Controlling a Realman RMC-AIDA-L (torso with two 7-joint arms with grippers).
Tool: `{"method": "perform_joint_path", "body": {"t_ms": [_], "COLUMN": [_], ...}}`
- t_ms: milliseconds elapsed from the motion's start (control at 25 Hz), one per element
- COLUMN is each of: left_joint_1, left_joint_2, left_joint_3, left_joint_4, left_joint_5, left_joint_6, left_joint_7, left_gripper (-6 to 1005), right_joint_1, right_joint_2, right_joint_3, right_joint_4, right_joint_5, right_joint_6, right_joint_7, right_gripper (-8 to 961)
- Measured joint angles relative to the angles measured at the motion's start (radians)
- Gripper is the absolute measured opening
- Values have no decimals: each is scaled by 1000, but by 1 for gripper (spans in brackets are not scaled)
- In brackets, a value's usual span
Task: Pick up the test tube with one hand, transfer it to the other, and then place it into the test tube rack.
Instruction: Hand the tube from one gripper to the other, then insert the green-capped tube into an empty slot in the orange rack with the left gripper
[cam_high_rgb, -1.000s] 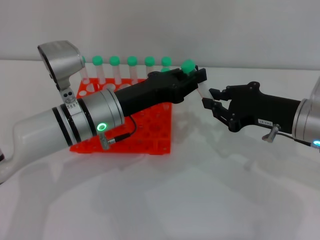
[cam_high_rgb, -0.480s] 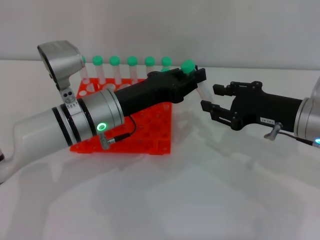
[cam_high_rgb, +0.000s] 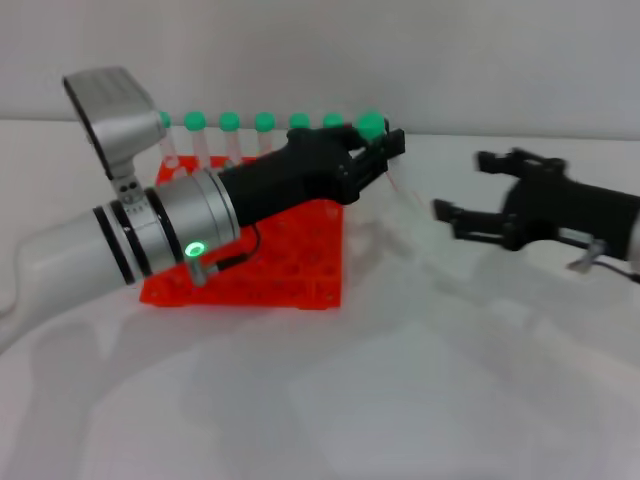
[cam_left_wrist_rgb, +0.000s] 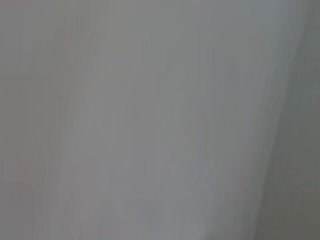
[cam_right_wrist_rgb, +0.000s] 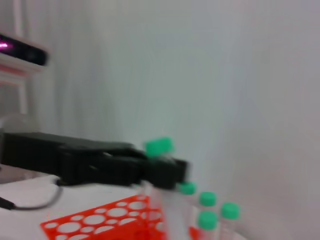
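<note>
My left gripper (cam_high_rgb: 385, 150) is shut on the test tube (cam_high_rgb: 374, 127), near its green cap, above the right edge of the orange-red rack (cam_high_rgb: 290, 270). The tube's clear body slants down to the right (cam_high_rgb: 402, 188). My right gripper (cam_high_rgb: 470, 188) is open and empty, apart from the tube, to its right. In the right wrist view the left gripper (cam_right_wrist_rgb: 170, 170) holds the green-capped tube (cam_right_wrist_rgb: 159, 146) above the rack (cam_right_wrist_rgb: 100, 220). The left wrist view shows only blank grey.
Several green-capped tubes (cam_high_rgb: 264, 125) stand in the rack's back row; they also show in the right wrist view (cam_right_wrist_rgb: 207, 210). The white table (cam_high_rgb: 400, 400) spreads in front. A white wall lies behind.
My right gripper has opened, let go of the tube's lower end and drawn back to the right. My left gripper keeps the tube and has shifted slightly left.
</note>
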Motion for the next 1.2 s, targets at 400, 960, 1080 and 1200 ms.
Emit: {"method": "perform_joint_path", "body": {"t_ms": [400,960,1080,1200], "left_joint_1": [219,354,381,403], "left_joint_2": [-3,-4,-4,-4], "left_joint_3": [-4,-4,-2,-3], "left_joint_4": [421,642,673,687], "left_joint_5": [189,390,411,419], "left_joint_6": [-90,-228,-258,-289], "left_joint_7": [-73,-250,-252,-242], "left_gripper": [221,224,224,225], "right_joint_1": [-60,-59,-55,-51], "right_joint_2": [-2,-3,-3,-3], "right_joint_3": [186,225,225,225], "right_joint_4": [24,92,94,99], "right_joint_5": [5,20,20,20], "right_joint_6": [123,163,160,157], "right_joint_7": [8,8,8,8], "right_gripper": [867,863,861,860]}}
